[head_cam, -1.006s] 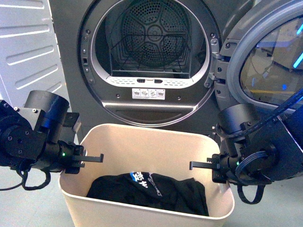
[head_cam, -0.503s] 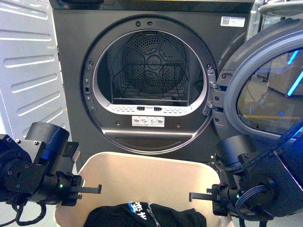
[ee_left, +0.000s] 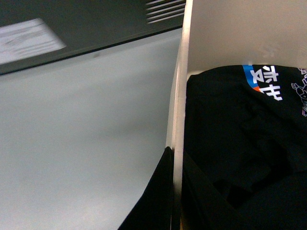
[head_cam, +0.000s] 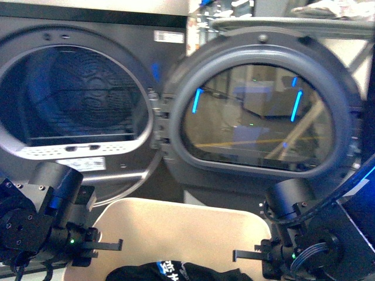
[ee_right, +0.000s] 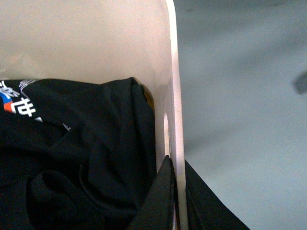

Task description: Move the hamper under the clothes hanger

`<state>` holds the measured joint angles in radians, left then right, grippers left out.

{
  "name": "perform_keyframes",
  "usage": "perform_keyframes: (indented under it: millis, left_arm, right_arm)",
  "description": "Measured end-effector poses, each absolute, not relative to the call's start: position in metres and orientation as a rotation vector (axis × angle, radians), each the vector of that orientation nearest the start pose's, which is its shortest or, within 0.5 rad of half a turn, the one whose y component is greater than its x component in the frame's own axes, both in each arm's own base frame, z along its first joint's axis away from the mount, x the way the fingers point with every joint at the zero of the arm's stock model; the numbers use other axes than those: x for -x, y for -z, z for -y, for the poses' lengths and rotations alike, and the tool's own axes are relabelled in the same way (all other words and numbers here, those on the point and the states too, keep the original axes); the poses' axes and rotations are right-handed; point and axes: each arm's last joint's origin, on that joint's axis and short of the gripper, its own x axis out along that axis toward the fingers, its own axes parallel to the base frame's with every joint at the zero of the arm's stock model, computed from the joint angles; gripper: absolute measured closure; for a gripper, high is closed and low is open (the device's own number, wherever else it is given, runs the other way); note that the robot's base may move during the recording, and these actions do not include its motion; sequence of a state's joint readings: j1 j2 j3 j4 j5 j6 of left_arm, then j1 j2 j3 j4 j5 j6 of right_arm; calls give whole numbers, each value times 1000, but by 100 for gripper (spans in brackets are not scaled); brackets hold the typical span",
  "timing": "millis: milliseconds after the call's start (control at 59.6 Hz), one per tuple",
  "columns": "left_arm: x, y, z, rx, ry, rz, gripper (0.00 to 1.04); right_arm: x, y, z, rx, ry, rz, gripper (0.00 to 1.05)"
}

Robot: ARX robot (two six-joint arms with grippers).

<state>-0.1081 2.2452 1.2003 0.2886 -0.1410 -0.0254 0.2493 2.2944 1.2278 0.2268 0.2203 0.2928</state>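
As the view swings from drum (head_cam: pixel 70 99) to door (head_cam: pixel 258 111), the hamper (head_cam: pixel 176 222) comes along, left pincer (ee_left: pixel 174 167) and right pincer (ee_right: pixel 176 167) clamping its rim. Carrying looks underway.

The hamper (head_cam: pixel 176 228) is a beige plastic bin with smooth walls, rounded corners and a thin rim. It stands upright with its top open, low in the middle of the front view, and only its back wall and upper inside show. A crumpled black garment (head_cam: pixel 176 270) with white and blue print lies inside. The left hand (head_cam: pixel 110 246) pinches one side wall at the rim and the right hand (head_cam: pixel 243 256) pinches the opposite one, each with one finger inside and one outside.
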Motion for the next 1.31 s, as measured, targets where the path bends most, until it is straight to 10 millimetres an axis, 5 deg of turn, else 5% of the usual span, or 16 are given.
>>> perform_keyframes:
  millis: [1308]
  left_arm:
    - [-428, -63, 45, -71, -32, -746, 101]
  right_arm:
    - [-418, -45, -97, -82, 99, -808, 102]
